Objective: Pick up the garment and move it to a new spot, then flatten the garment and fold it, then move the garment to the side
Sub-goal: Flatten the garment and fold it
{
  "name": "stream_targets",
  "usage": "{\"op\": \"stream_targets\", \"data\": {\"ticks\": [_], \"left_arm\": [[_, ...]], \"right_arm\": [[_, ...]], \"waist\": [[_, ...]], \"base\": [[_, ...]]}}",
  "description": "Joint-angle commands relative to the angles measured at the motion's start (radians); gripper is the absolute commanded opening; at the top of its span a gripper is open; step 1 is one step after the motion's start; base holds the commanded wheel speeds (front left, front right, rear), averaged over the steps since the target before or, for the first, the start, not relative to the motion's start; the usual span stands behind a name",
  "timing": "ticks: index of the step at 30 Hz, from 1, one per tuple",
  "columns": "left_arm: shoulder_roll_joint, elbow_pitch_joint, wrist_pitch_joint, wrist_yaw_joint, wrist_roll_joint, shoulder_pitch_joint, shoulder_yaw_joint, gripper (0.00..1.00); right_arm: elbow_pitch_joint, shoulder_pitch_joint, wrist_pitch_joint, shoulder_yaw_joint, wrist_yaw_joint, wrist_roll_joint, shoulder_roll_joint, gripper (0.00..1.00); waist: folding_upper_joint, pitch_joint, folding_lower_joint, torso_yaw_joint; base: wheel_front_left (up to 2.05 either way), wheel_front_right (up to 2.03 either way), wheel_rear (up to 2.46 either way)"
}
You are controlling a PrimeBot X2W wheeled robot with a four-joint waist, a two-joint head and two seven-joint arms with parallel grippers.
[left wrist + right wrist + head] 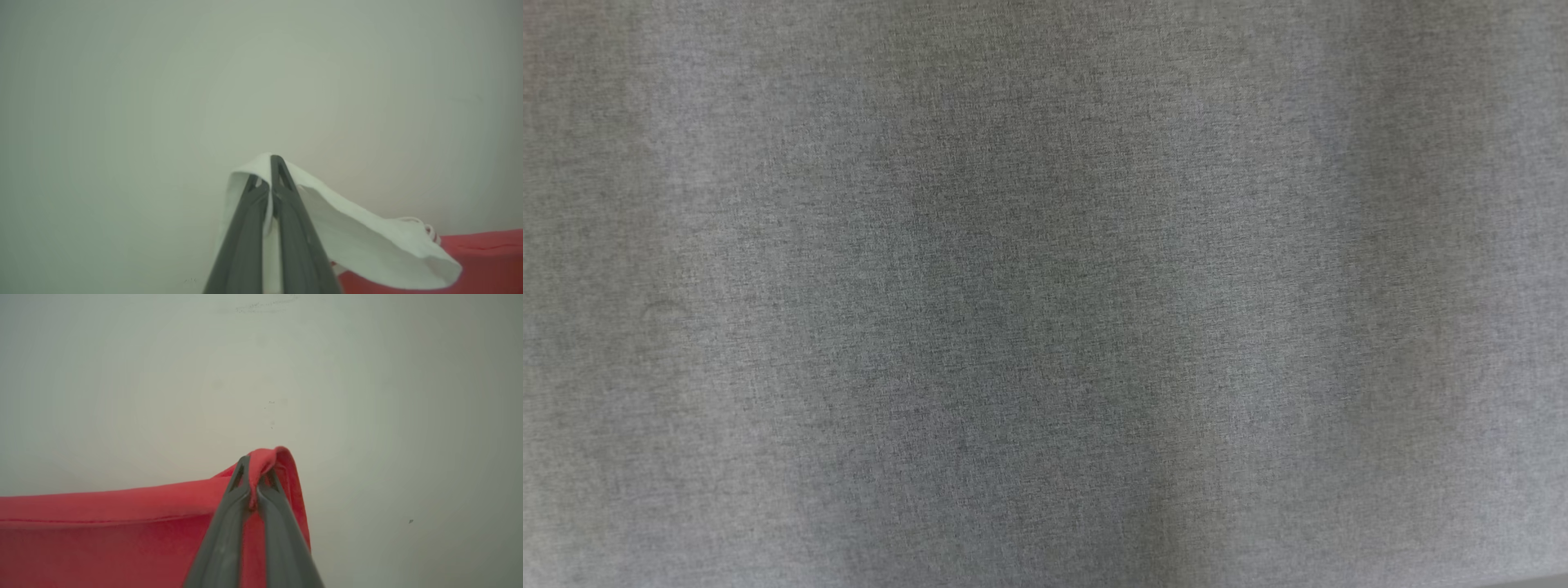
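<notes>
Cloth of grey, heathered woven fabric [1045, 294] spans the head view, lying smooth, with soft darker bands running top to bottom; what it belongs to cannot be told.

Pale, plain off-white surface [163, 102] forms the background of the left wrist view, and likewise of the right wrist view [367, 416], where faint scuff marks [265, 305] lie at the top centre.

The red fabric garment with a white fabric section [102, 531] occupies the lower left of the right wrist view, its stitched upper edge running nearly level towards the centre. In the left wrist view its red part [482, 261] sits in the lower right corner, and the white section [367, 237] sags from the centre down to the right.

The left gripper [267, 176], at bottom centre, has its two dark fingers pressed together, pinching a peak of the white section.

The right gripper [256, 473], at bottom centre, has its fingers clamped on a bunched fold of the red edge.

A thin white cord [425, 227] lies where the white section meets the red part.

A small dark speck [410, 521] marks the pale surface at lower right.
</notes>
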Motion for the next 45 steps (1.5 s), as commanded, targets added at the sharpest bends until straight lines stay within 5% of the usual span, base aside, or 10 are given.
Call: {"op": "stream_targets", "data": {"ticks": [1, 20, 26, 34, 45], "left_arm": [[0.003, 0.013, -0.019, -0.004, -0.012, -0.015, 0.007, 0.00], [-0.014, 0.089, -0.128, -0.021, -0.041, 0.037, -0.020, 0.00], [-0.019, 0.005, -0.167, -0.021, -0.060, 0.184, -0.056, 0.00], [0.054, -0.265, -0.179, -0.020, -0.106, 0.579, -0.043, 0.00], [0.145, -0.914, -0.176, 0.201, -0.145, 1.363, 0.074, 0.00]], "right_arm": [[0.009, -0.017, -0.009, 0.005, 0.000, -0.005, 0.007, 0.00], [0.019, 0.010, -0.041, 0.077, 0.000, -0.024, 0.017, 0.00], [-0.057, 0.128, -0.066, 0.104, 0.000, 0.040, -0.001, 0.00], [-0.239, 0.446, -0.100, 0.153, 0.000, 0.169, -0.044, 0.00], [-0.521, 0.968, -0.111, 0.195, 0.000, 0.305, -0.063, 0.00]], "waist": [[-0.0001, 0.005, -0.0001, 0.002], [-0.0001, 0.011, -0.0001, 0.040], [-0.0001, -0.017, -0.0001, 0.065], [-0.0001, -0.110, -0.0001, 0.076], [-0.0001, -0.263, -0.0001, 0.017]], "base": [[0.00, 0.00, 0.00], [0.00, 0.00, 0.00], [0.00, 0.00, 0.00], [0.00, 0.00, 0.00], [0.00, 0.00, 0.00]]}}
